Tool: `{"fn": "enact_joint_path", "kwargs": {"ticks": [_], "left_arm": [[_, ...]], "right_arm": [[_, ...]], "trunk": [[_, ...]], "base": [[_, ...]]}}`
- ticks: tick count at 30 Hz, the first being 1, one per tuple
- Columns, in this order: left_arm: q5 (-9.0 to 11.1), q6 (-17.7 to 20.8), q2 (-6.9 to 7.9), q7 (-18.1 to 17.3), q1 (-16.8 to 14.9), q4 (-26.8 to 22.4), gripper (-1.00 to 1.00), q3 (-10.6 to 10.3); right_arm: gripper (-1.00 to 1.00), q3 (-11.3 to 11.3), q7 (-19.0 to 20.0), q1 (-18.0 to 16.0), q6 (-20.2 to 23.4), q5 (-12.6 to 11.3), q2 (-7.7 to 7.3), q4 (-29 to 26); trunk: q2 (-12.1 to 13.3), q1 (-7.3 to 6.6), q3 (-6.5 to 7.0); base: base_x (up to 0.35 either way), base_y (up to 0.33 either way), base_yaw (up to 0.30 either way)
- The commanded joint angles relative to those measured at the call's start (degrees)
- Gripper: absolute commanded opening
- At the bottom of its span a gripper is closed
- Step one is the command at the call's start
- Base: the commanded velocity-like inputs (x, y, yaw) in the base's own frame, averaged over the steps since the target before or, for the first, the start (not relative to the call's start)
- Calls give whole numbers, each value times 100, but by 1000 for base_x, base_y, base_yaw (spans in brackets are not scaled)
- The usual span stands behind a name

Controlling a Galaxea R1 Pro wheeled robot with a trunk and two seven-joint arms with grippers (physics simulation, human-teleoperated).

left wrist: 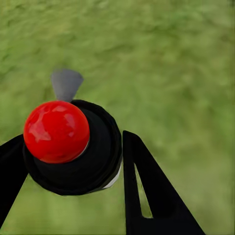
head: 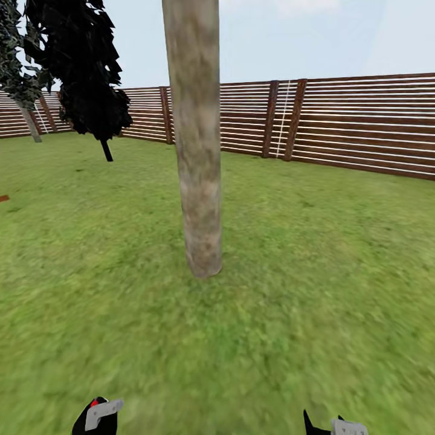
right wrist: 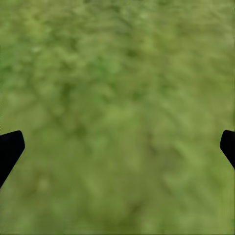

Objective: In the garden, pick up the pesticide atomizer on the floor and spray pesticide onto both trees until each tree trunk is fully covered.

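Note:
One thick tree trunk (head: 196, 151) of mottled grey-tan bark rises from the garden lawn (head: 314, 290) straight ahead, its crown above view. The pesticide atomizer (left wrist: 56, 131) has a black body, a red ball top and a grey nozzle. It sits between the black fingers of my left gripper (left wrist: 73, 156), which is shut on it. In the head view the atomizer (head: 99, 412) and left gripper (head: 90, 425) show at the bottom edge, well short of the trunk. My right gripper (right wrist: 117, 147) stands open over bare grass and shows low at the right as right gripper (head: 329, 428).
A brown slatted fence (head: 362, 121) rings the lawn behind the trunk. A dark columnar tree (head: 90, 72) and a thinner pale stem (head: 29, 124) stand at the far left. A small brown object (head: 3, 197) lies at the left edge. Grass stretches on both sides of the trunk.

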Motion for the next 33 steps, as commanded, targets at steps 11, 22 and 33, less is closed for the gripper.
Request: {"fn": "enact_joint_path", "kwargs": {"ticks": [11,22,33], "left_arm": [[1,0,0,0,0,-1,-100,0],[-90,98,-14,-95,-80,-21,-100,-58],[-2143,2959,-51,-3181,-762,-967,-100,-162]], "right_arm": [[100,-1,0,0,0,0,25,0],[100,1,16,3,-1,8,38,-61],[100,144,1259,-1481,2670,3710,745,-1837]], "trunk": [[0,0,-27],[0,0,-27],[0,0,-27]], "base": [[339,11,135],[55,24,1],[0,0,0]]}}
